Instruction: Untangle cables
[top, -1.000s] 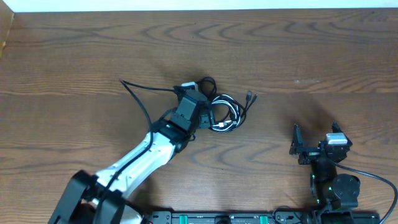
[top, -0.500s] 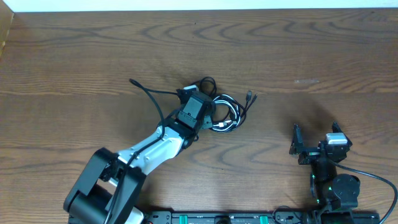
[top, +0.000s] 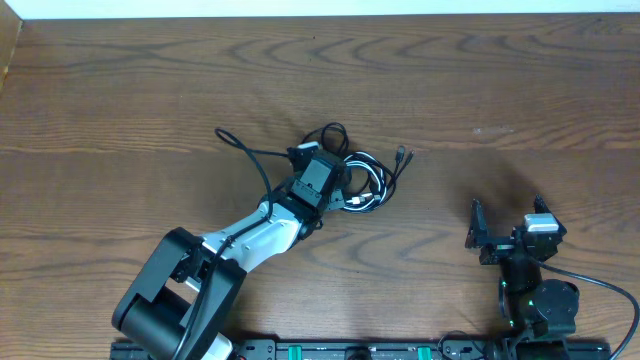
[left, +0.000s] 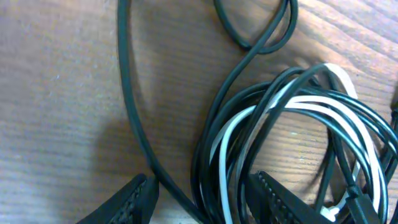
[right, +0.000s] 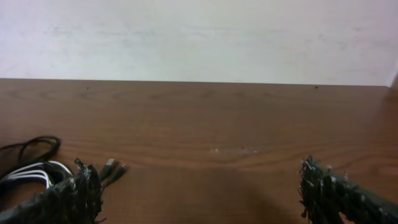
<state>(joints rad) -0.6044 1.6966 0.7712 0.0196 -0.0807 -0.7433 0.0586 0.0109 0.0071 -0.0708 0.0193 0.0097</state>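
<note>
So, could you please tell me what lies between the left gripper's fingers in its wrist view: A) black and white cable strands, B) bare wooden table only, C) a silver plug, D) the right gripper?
A: in the left wrist view, strands of the tangled black and white cables pass between the left gripper's serrated fingers.

a brown wood-grain table (top: 500, 80) meets a plain pale wall (right: 199, 37).

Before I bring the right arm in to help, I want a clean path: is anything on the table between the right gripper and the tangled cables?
Nothing visible. Bare table lies between the right gripper and the cables; their plug ends point toward the back of the table. The left gripper is already at the bundle's far side, straddling several strands.
</note>
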